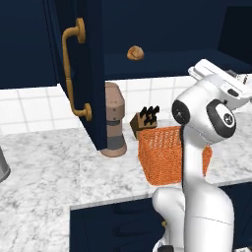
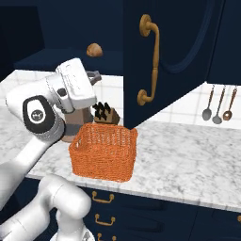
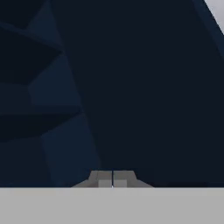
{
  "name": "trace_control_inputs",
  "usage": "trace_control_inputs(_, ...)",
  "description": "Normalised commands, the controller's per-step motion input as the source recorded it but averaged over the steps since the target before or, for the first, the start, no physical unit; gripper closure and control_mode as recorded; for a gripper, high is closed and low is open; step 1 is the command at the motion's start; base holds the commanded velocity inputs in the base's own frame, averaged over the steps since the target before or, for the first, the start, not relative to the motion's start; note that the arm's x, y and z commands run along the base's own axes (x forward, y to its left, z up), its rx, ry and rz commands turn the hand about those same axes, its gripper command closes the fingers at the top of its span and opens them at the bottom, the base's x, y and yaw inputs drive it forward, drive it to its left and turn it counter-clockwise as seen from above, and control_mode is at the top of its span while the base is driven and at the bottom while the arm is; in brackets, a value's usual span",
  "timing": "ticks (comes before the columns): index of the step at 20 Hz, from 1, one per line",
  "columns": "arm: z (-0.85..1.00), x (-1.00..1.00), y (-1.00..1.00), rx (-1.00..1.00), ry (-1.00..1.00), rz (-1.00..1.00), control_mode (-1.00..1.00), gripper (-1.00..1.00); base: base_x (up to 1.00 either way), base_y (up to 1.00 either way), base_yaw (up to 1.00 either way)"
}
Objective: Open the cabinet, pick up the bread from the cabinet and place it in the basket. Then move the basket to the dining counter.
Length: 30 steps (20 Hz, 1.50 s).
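The dark navy cabinet (image 1: 83,88) stands open, its doors swung outward, each with a brass handle (image 2: 151,61). On its shelf lies the bread (image 1: 135,52) (image 2: 94,49), a small golden-brown roll. Below on the marble worktop sits the orange mesh basket (image 1: 162,150) (image 2: 104,151), with nothing in it. My gripper (image 2: 96,77) (image 1: 243,78) hangs above the basket, lower than the shelf and apart from the bread. In the hand view its fingertips (image 3: 103,179) meet, shut on nothing, facing dark cabinet panels. The dining counter is out of view.
A brown coffee machine (image 1: 114,120) and a knife block (image 1: 146,119) (image 2: 106,113) stand behind the basket. Utensils (image 2: 217,106) hang on the tiled wall to the right. The open doors jut out over the worktop (image 2: 188,155).
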Motion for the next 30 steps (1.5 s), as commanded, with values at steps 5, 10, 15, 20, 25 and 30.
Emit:
trace_control_inputs(5, 0.00, 0.62, -0.80, 0.27, -0.02, -0.09, -1.00, 1.00, 0.00, 0.00, 0.00)
trace_control_inputs(10, 0.01, 0.30, -1.00, 0.24, -0.07, -0.04, -1.00, 1.00, 0.00, 0.00, 0.00)
trace_control_inputs(15, 0.06, 0.01, -1.00, 0.22, -0.12, -0.06, -1.00, 1.00, 0.00, 0.00, 0.00)
trace_control_inputs(20, 0.01, -0.02, -1.00, 0.19, -0.16, -0.08, -1.00, 1.00, 0.00, 0.00, 0.00)
trace_control_inputs(25, 0.01, 0.00, -0.98, 0.19, -0.16, -0.07, -1.00, 1.00, 0.00, 0.00, 0.00)
trace_control_inputs(30, 0.01, -0.75, 0.49, 0.05, -0.16, 0.03, -1.00, 1.00, 0.00, 0.00, 0.00)
